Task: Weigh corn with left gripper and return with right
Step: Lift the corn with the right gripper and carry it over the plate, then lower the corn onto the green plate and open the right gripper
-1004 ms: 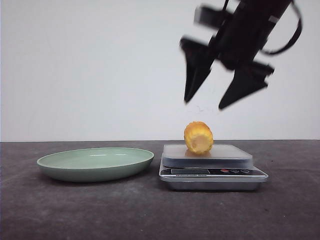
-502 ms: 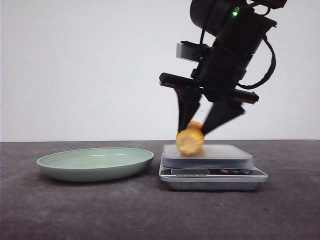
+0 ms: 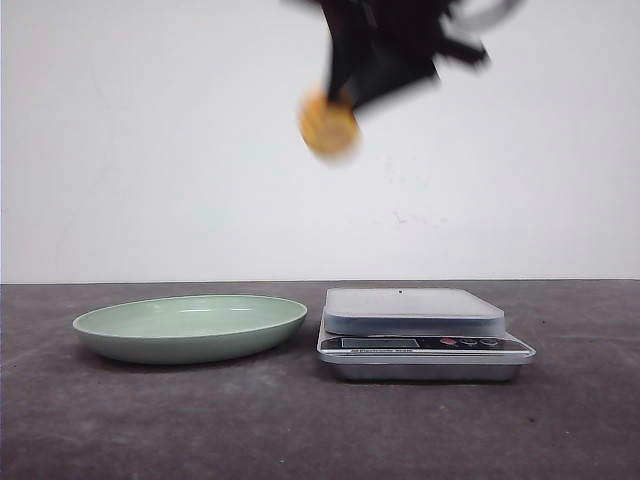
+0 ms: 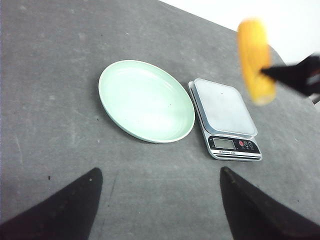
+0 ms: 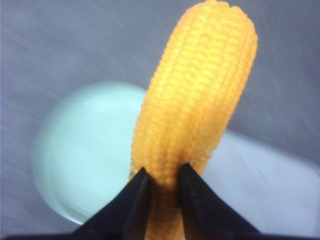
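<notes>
The right end effector (image 3: 345, 95), black and blurred at the top of the front view, is clamped on the short yellow-orange corn cob with ribbed kernel rows (image 3: 329, 127). In the right wrist view its two tapered black fingers (image 5: 134, 202) pinch the lower end of the corn (image 5: 195, 100), which sticks out beyond the tips. The corn hangs in the air, high above the dark grey surface (image 3: 300, 420) and touching nothing but the fingers. From the front it sits above the gap between the pale green shallow round plate (image 3: 190, 326) and the silver digital kitchen scale with its flat square platform (image 3: 425, 330).

The plate and the scale stand just beside each other on the surface, the plate to the left. The scale's display and buttons face the camera; the reading is too small to make out.

The left end effector (image 4: 160, 210) shows only in its own wrist view, fingers spread wide with nothing between them, well above the plate (image 4: 145, 100) and scale (image 4: 225, 117).
</notes>
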Tool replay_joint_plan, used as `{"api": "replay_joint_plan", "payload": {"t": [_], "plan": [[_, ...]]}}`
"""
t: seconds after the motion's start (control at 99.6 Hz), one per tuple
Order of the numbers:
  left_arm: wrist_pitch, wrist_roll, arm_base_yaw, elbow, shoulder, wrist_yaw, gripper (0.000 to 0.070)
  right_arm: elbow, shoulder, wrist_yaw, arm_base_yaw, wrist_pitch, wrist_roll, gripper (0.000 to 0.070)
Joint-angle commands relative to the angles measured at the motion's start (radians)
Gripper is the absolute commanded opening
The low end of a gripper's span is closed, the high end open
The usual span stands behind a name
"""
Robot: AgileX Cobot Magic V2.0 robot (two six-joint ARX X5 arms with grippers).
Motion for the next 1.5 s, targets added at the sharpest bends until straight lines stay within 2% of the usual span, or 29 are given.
{"api": "replay_joint_plan", "payload": {"t": [0.0,0.201,0.271,0.402,0.793,1.486], "plan": [[0.015,0.03,-0.006,0.011,0.0,-0.002,0.0424,0.064,0.003,0.004,0.043,0.017,0.002,0.0],[0.058,0.056,-0.006,0.011,0.0,-0.005,0.0424,0.234,0.069,0.051,0.137,0.013,-0.002,0.0],[0.069,0.061,-0.007,0.011,0.0,-0.005,0.0424,0.307,0.179,0.056,0.148,0.006,0.02,0.0],[0.067,0.08,-0.006,0.011,0.0,-0.004,0.0424,0.312,0.278,0.053,0.146,0.006,0.067,0.0],[0.057,0.103,-0.007,0.011,0.0,-0.003,0.0424,0.312,0.511,0.051,0.149,0.014,0.086,0.0],[0.059,0.131,-0.007,0.011,0.0,-0.004,0.0424,0.312,0.575,0.053,0.123,0.039,0.096,0.0]]}}
